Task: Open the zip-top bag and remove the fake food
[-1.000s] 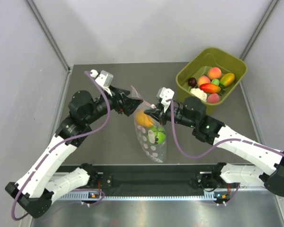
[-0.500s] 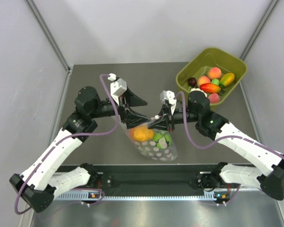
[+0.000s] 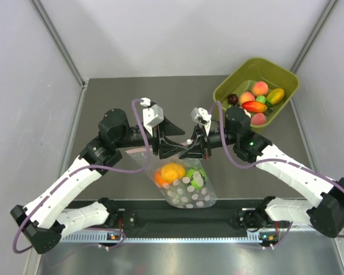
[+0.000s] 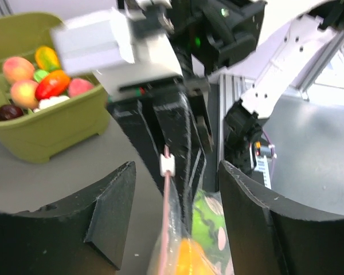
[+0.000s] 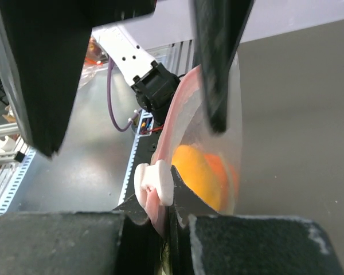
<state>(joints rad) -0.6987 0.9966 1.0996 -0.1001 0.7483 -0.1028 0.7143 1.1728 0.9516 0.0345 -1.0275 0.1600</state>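
- Guard against a drop: zip-top bag hung between the two arms over the near part of the worktop, gripped only by the right gripper, fingers clenched on the pink zip strip just beside the white slider.
- Do not count on the left gripper: fingers spread wide, straddling the strip without touching it.
- Expect a twisted or torn mouth from any pull across the strip rather than along it.
- Expect fruit spilling and rolling off the worktop on a sudden opening under hanging load.
- Note clear, crinkled film with pale speckles, sagging around an orange fruit and a green fruit low in the bag.
- Treat the zip as unconfirmed: sealed or parted, not readable here.
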